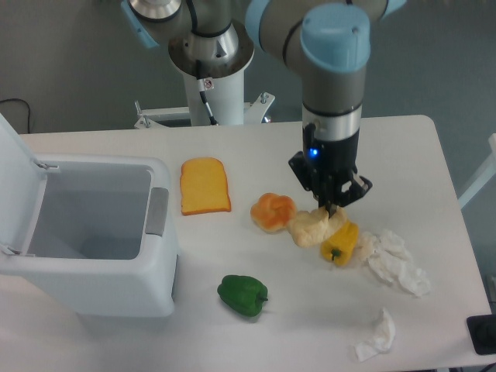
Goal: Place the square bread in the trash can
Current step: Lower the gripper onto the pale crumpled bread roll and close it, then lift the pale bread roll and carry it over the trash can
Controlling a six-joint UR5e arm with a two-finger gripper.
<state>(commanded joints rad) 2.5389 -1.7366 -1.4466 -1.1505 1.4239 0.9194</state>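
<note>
The square bread (311, 228), a pale cream lumpy chunk, hangs well above the table between the round orange bun (273, 211) and the yellow pepper (341, 242). My gripper (332, 211) is shut on the bread's upper right corner, pointing down at a slight tilt. The trash can (97, 267) is a white bin at the left of the table, its lid (14, 172) swung open and its grey inside showing. The bin stands well to the left of the gripper.
A flat orange toast slice (204, 185) lies right of the bin. A green pepper (242, 294) sits near the front. Crumpled white tissues (395, 262) lie right of the yellow pepper, another (377, 335) near the front right edge.
</note>
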